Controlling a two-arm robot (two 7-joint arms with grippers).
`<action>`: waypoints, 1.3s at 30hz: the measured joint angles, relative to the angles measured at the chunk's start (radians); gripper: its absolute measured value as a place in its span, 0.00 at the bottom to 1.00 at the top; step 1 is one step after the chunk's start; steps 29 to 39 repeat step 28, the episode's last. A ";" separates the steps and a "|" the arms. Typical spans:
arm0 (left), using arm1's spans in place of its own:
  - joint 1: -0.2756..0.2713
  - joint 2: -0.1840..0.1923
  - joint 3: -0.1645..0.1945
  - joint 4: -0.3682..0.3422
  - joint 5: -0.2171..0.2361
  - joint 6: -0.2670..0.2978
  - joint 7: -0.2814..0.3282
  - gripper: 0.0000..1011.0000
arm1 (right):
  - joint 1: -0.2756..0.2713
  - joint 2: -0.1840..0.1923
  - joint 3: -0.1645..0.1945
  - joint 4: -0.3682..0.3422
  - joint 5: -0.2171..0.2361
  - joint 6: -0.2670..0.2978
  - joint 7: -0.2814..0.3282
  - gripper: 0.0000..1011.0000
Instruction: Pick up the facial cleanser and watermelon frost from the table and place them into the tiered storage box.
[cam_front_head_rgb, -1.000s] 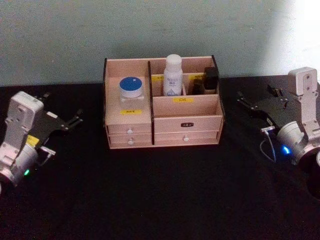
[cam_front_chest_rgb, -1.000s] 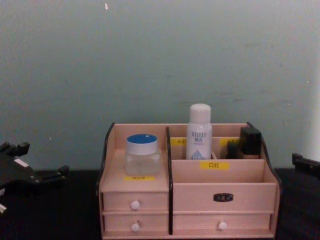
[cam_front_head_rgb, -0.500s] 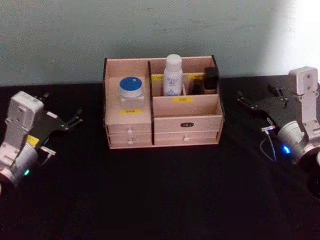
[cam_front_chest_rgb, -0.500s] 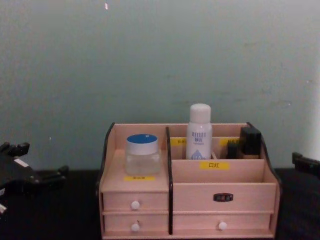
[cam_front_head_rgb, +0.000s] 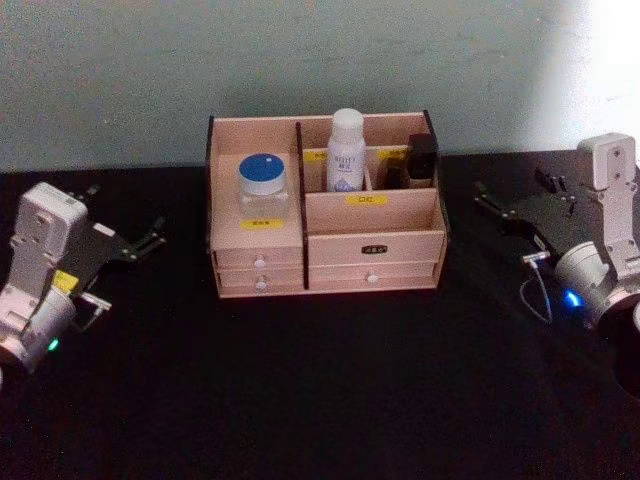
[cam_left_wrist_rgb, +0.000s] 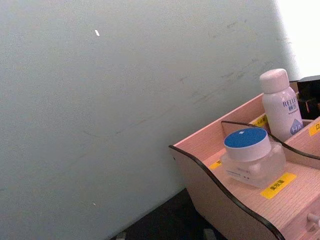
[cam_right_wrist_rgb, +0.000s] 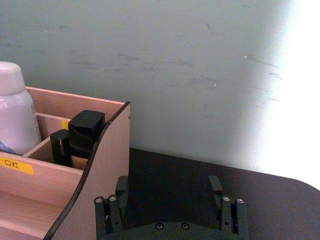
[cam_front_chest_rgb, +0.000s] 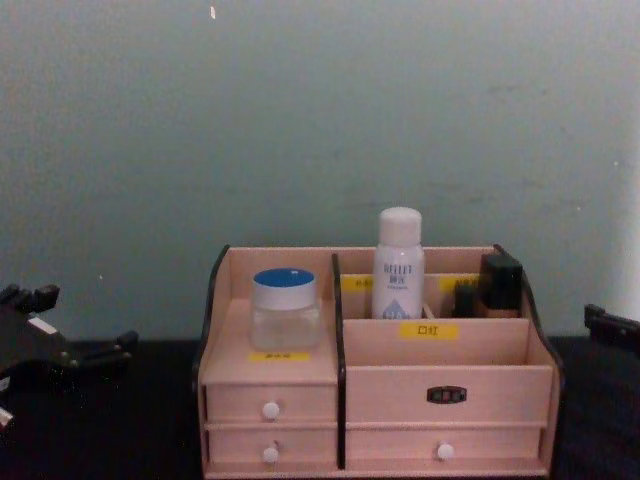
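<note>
The tiered storage box (cam_front_head_rgb: 373, 244) stands at the middle back of the black table, also seen as the box (cam_front_chest_rgb: 440, 366). The facial cleanser, a white bottle (cam_front_head_rgb: 346, 152), stands upright in a rear compartment; I see the same bottle (cam_front_chest_rgb: 398, 264) from the chest. A clear jar with a blue lid (cam_front_head_rgb: 263, 183), which I take for the watermelon frost, rests on the box's left shelf. My left gripper (cam_front_head_rgb: 125, 212) hangs open and empty well to the left of the box. My right gripper (cam_front_head_rgb: 512, 188) stands open and empty to the box's right, its fingers (cam_right_wrist_rgb: 121, 189) spread.
Black items (cam_front_head_rgb: 421, 160) fill the rear right compartment of the box. Small white-knobbed drawers (cam_front_chest_rgb: 270, 410) line its front. A pale green wall (cam_front_chest_rgb: 320, 120) rises just behind the box. Bare black tabletop (cam_front_head_rgb: 330, 380) lies in front.
</note>
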 joint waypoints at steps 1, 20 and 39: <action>0.000 0.000 0.000 0.000 0.000 0.000 0.000 0.99 | 0.000 0.000 0.000 0.000 0.000 0.000 0.000 0.99; 0.000 0.000 0.000 0.000 0.000 0.000 0.000 0.99 | 0.000 0.000 0.000 0.000 0.000 0.000 0.000 0.99; 0.000 0.000 0.000 0.000 0.000 0.000 0.000 0.99 | 0.000 0.000 0.000 0.000 0.000 0.000 0.000 0.99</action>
